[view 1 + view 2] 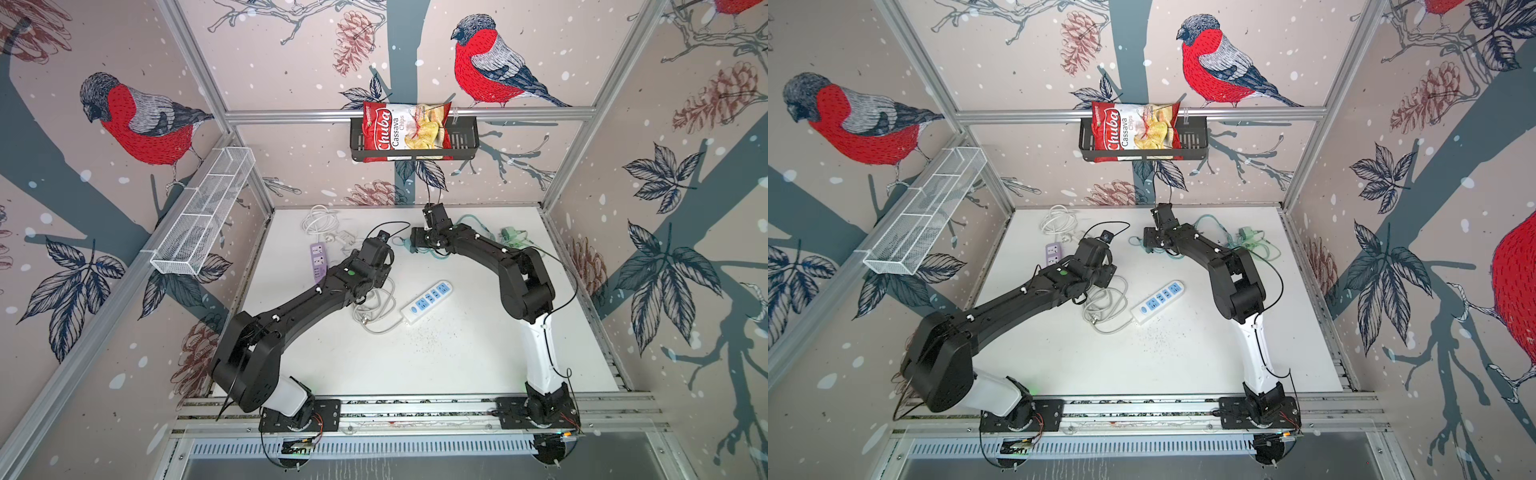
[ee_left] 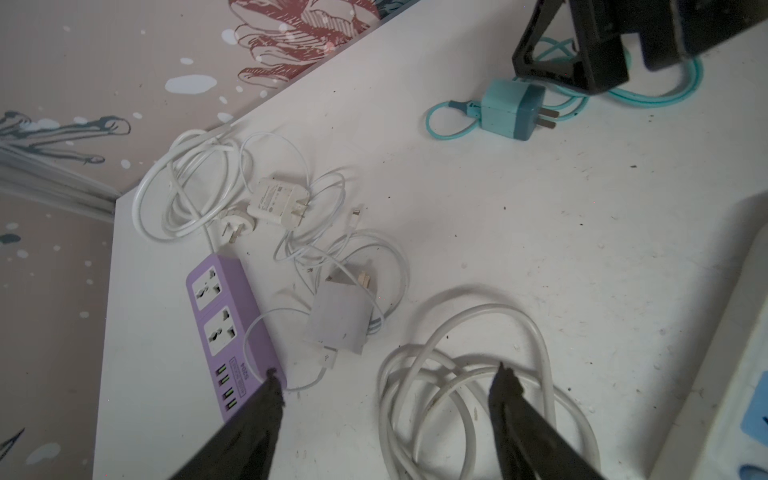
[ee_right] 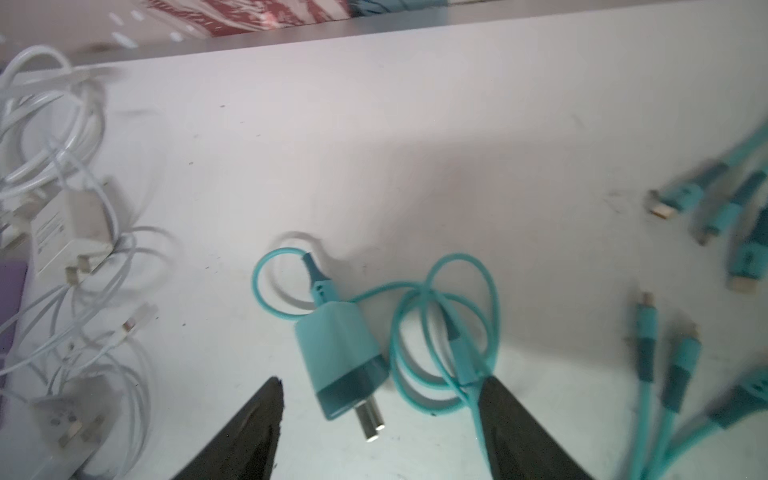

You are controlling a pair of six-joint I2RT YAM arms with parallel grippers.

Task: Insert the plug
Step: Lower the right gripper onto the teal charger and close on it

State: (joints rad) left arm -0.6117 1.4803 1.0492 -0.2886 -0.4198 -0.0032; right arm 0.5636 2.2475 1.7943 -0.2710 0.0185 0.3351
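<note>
Teal plug [image 3: 340,357] is lying uninserted near the table's [image 1: 457,353] back edge; right gripper [image 3: 380,386] is hovering spread over it; left gripper [image 2: 386,372] spread, empty.

The teal charger [image 3: 338,353] is matt plastic, its prongs [image 3: 372,419] shiny metal.

Teal plug [image 3: 338,357], flat and unplugged

Arms [image 1: 291,307] are black with white lower links [image 1: 538,349], thin cables [image 1: 576,286], black left end effector [image 2: 386,370].
</note>
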